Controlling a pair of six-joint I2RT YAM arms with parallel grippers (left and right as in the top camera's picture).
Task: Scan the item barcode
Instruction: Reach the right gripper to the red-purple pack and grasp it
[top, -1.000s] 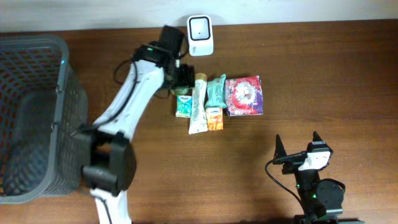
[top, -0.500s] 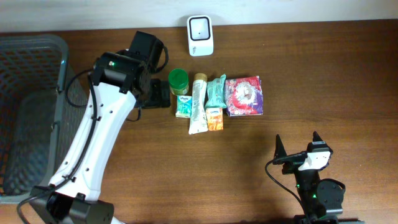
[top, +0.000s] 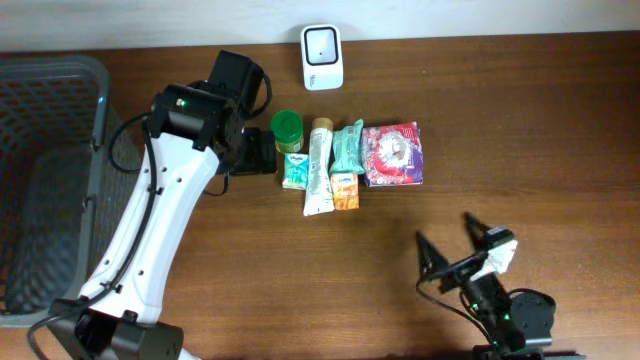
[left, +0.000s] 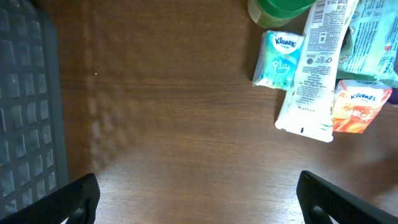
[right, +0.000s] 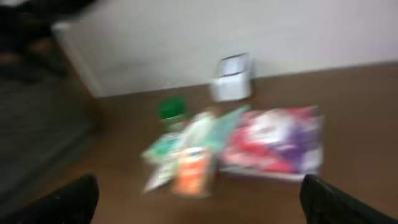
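Right pincer (top: 443, 228) swung leftward, spread wide and empty, left pincer (left: 198, 179) likewise released, near green jar (top: 287, 125)

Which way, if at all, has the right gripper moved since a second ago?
Yes. Overhead, the right gripper has swung left and slightly down-frame; one fingertip now lines up under the red packet's right edge.
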